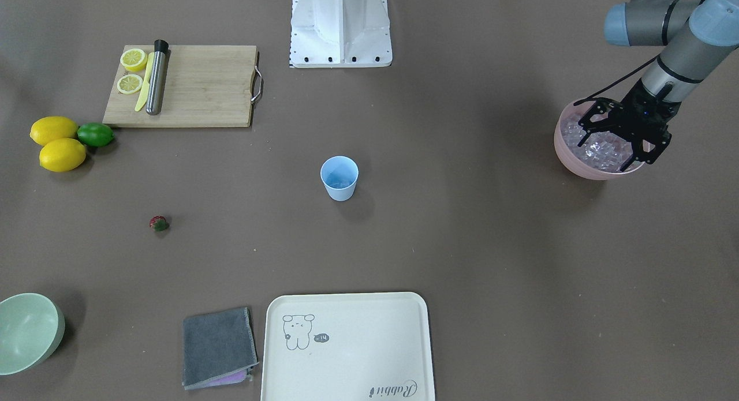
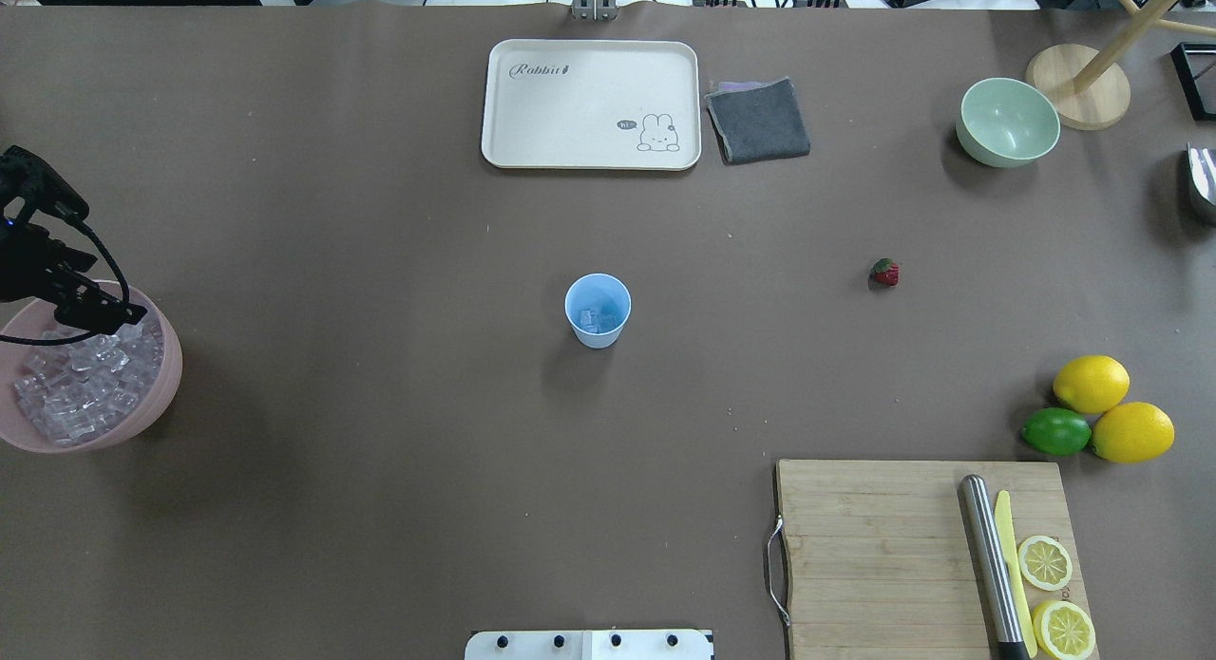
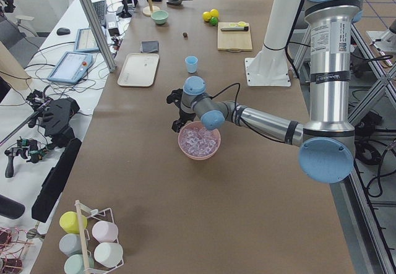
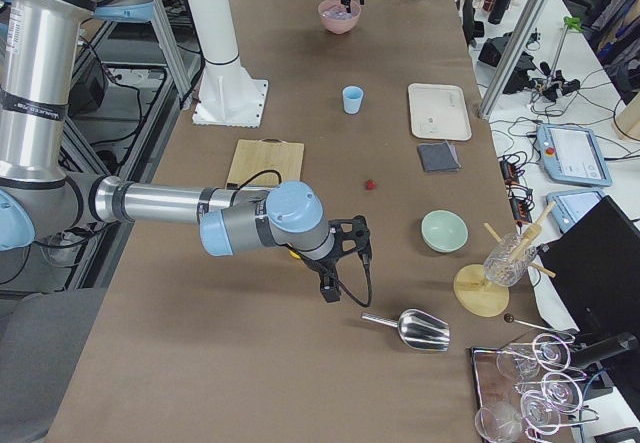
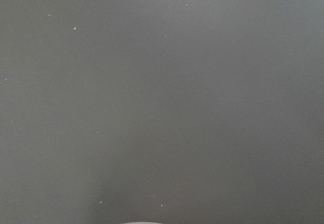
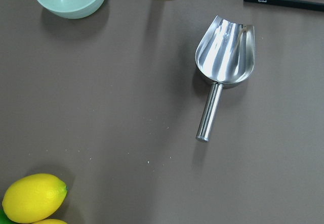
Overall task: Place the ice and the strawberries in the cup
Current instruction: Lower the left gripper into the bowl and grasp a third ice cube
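Observation:
The light-blue cup [image 1: 339, 179] stands upright mid-table; in the overhead view [image 2: 598, 311] a clear cube or two lies in its bottom. The ice [image 1: 600, 150] fills a pink bowl [image 1: 563, 153] at the table's left end, far from the cup. My left gripper [image 1: 613, 140] hangs over this bowl with its fingers spread, open, tips above the ice. The small red strawberry [image 1: 159, 223] lies alone on the table on my right side [image 2: 885, 273]. My right gripper [image 4: 340, 263] shows only in the exterior right view, low over the table near the lemons; it is open.
A cutting board [image 1: 196, 86] carries lemon halves, a yellow knife and a steel muddler. Two lemons [image 1: 55, 141] and a lime [image 1: 95, 134] lie beside it. A pale green bowl [image 1: 26, 332], grey cloth [image 1: 218, 346], cream tray [image 1: 346, 343] and metal scoop [image 6: 225, 52] are also present.

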